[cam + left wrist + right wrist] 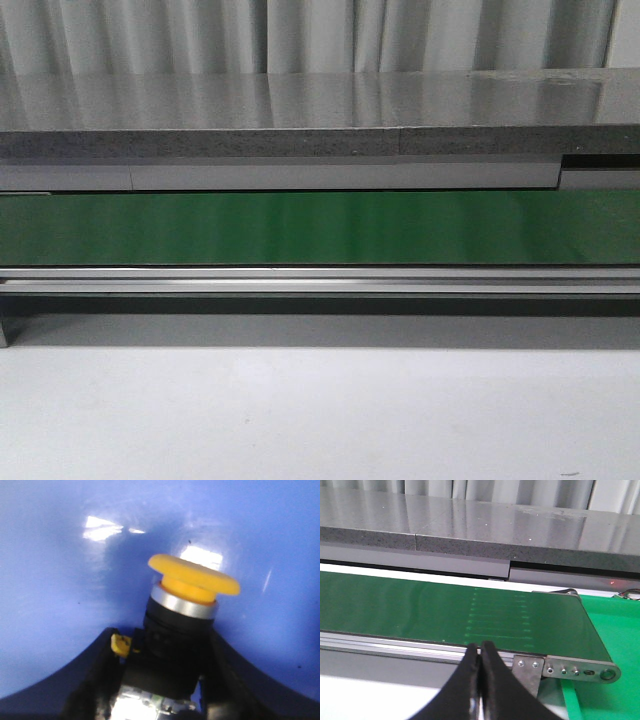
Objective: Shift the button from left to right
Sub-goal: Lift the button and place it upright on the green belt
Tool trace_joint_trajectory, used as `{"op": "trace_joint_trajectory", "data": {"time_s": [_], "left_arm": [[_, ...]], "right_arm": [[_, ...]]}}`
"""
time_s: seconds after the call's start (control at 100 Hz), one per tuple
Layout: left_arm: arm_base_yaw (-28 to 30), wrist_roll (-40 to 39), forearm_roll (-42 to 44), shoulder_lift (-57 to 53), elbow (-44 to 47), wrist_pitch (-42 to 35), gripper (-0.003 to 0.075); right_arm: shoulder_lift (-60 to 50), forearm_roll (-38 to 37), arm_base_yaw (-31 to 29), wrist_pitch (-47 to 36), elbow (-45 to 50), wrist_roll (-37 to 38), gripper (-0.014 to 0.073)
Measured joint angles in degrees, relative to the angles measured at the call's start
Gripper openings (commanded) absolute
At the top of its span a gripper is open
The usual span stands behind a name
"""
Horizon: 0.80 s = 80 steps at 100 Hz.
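In the left wrist view the button (192, 577) fills the middle: a yellow-orange mushroom cap, a silver ring and a black body with shiny terminals. My left gripper (165, 655) is closing on that black body, one black finger on each side, over a glossy blue surface (60, 580). My right gripper (480, 647) is shut with its fingers pressed together and nothing between them, hanging just in front of the green belt (445, 610) near its right end. In the front view the belt (320, 228) carries nothing, and neither gripper nor the button shows there.
A grey stone counter (300, 110) runs behind the belt. A metal rail (320, 280) edges the belt's near side, with white table (300, 410) in front. A green tray-like surface (615, 630) lies past the belt's right end, by a bolted bracket (527, 667).
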Motion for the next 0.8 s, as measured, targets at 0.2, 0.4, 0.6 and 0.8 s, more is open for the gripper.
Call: {"op": "trace_joint_trajectory", "data": {"time_s": [0.2, 0.4, 0.6, 0.8], "left_arm": [[0.0, 0.0, 0.0, -4.07, 0.0, 1.04, 0.0005], [-0.1, 0.06, -1.52, -10.87, 0.0, 2.61, 0.0005], [-3.84, 0.06, -3.1, -14.92, 0.0, 4.3, 0.0005], [-10.45, 0.06, -3.6, -15.16, 0.0, 4.66, 0.0005]], "right_arm": [[0.0, 0.0, 0.0, 0.0, 0.0, 0.0, -0.0068], [0.0, 0.0, 0.0, 0.0, 0.0, 0.0, -0.0068], [0.0, 0.0, 0.0, 0.0, 0.0, 0.0, -0.0068], [0.0, 0.0, 0.0, 0.0, 0.0, 0.0, -0.0068]]}}
